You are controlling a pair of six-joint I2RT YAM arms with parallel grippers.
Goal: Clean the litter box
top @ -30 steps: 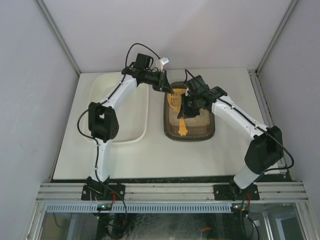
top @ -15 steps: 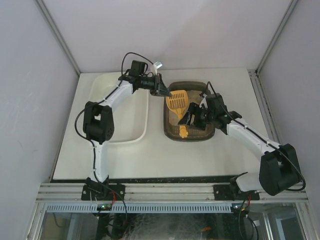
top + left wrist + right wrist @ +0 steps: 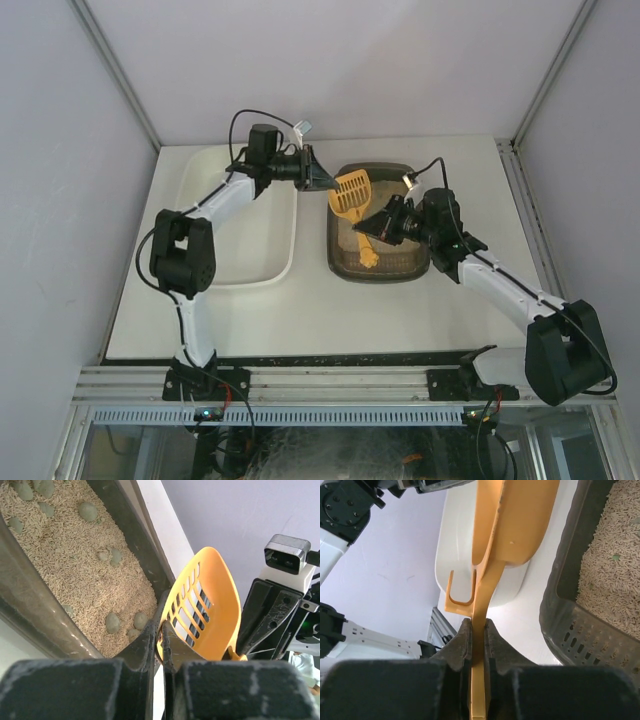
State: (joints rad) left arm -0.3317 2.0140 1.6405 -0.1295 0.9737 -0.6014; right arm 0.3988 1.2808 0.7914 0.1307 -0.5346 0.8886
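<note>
Both arms stretched inward, left claw point(image 3: 325, 183) and right claw point(image 3: 368, 226) clamped tight.

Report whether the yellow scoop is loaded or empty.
Empty: the yellow slotted plastic scoop shows a bare bowl and clear slots in the left wrist view, with no clumps or litter in it.

2 white arms point(image 3: 215, 205), black joints point(image 3: 182, 262), black cables point(image 3: 262, 112).

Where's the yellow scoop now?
Top view: the yellow scoop hangs over the litter box's left side, gripped by the left gripper and right gripper, beside the white tub.
</note>
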